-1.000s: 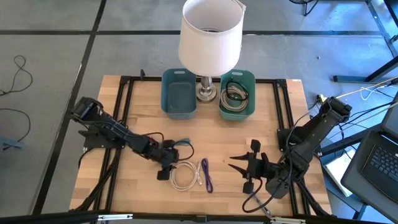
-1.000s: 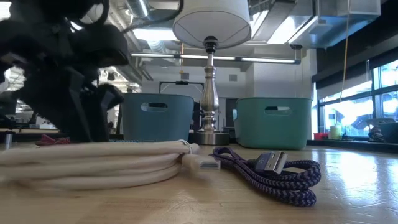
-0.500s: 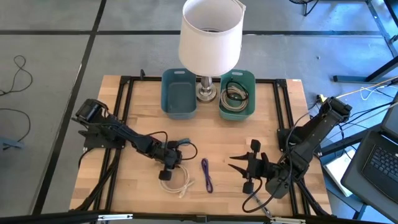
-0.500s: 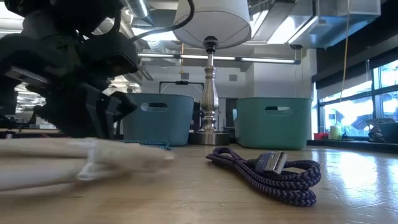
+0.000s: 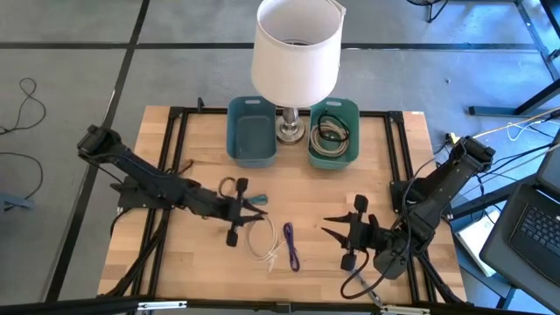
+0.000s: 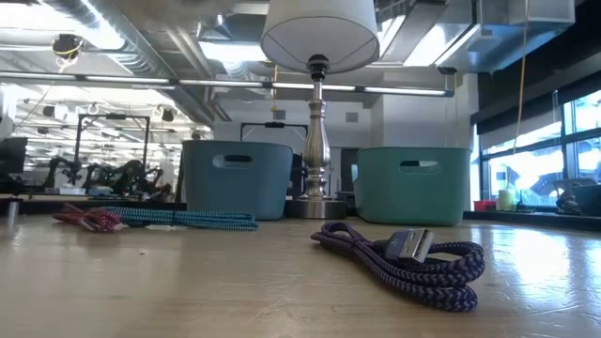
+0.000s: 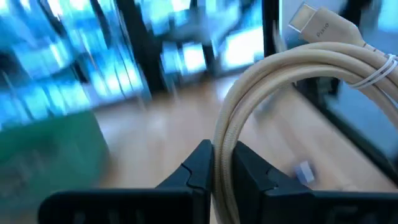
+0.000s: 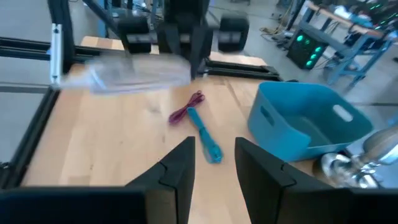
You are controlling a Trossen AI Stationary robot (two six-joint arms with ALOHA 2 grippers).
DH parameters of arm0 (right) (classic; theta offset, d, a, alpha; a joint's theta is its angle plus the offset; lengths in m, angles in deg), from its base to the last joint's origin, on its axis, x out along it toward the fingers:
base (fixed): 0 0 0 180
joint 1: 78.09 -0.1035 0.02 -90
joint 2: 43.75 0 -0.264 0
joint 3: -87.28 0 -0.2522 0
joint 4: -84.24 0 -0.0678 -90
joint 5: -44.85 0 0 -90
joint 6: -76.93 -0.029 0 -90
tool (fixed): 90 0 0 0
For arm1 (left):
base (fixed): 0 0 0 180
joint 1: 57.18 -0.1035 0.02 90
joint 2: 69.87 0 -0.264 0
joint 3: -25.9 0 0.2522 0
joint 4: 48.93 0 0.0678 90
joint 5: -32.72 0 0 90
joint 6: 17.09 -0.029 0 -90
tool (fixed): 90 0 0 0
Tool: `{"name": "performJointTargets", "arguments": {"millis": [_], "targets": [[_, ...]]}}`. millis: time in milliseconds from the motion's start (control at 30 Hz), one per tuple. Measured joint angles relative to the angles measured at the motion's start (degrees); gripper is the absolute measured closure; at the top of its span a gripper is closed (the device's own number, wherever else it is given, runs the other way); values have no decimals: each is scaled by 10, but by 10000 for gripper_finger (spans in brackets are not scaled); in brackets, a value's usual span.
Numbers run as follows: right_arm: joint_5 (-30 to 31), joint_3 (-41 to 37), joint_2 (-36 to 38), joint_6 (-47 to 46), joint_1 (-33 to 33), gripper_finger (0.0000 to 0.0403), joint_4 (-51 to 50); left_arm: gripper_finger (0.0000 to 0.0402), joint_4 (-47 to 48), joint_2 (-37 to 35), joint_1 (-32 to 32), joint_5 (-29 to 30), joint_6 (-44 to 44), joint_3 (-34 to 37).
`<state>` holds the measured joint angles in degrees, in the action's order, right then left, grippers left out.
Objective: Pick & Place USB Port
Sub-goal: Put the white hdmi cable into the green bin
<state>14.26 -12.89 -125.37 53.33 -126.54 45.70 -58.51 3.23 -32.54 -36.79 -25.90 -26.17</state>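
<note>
A coiled white USB cable (image 5: 262, 243) hangs over the table's middle, with my left gripper (image 5: 243, 212) shut on it. In the left wrist view the coil (image 7: 292, 62) arcs away from the fingers, with its plug (image 7: 317, 28) at the far end. The low view does not show it. A purple braided cable (image 5: 290, 247) lies on the wood just right of it. My right gripper (image 5: 334, 232) stands open right of the purple cable, pointing at it, with nothing between its fingers. My left gripper pinches the white cable's bundled strands (image 7: 225, 163) between its two fingers, at one bend of the coil. The rest of the coil, with the tie band (image 7: 379, 68) and the plug, reaches out beyond the fingertips. The cable is lifted off the wood.
A blue bin (image 5: 252, 131) and a teal bin (image 5: 333, 133) holding a beige cable and a black one stand at the table's far side, with a lamp (image 5: 296, 52) between them. A teal braided cable (image 6: 178, 218) and a separate red cable lie near the left gripper. A black frame (image 5: 175, 157) borders the table.
My left gripper has taken hold of the white cable, dragged it a little toward the table's left, then risen with it. The coil, which lay flat on the wood, now hangs clear of the table and has left the low view. The purple cable has stayed in place.
</note>
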Motion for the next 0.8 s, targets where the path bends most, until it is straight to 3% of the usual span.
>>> {"name": "performJointTargets", "arguments": {"millis": [67, 200, 367, 433, 600, 800], "targets": [[11, 0, 0, 2, 0, 287, 1, 371, -90, -1, -6, -12, -80, 0], [21, 0, 0, 3, 1, 287, 5, 371, -209, -1, -50, -94, -176, 0], [17, 0, 0, 14, 23, 287, 44, 371, -337, -1, -148, -254, -162, -1], [-11, 0, -1, 48, 43, 287, 87, 371, -353, -1, -189, -306, -126, -1], [-121, 0, -19, 215, 98, 273, 226, 371, -354, -1, -263, -353, -50, -1], [-245, 1, -44, 301, 169, 205, 314, 371, -348, -1, -276, -375, -37, -16]]}}
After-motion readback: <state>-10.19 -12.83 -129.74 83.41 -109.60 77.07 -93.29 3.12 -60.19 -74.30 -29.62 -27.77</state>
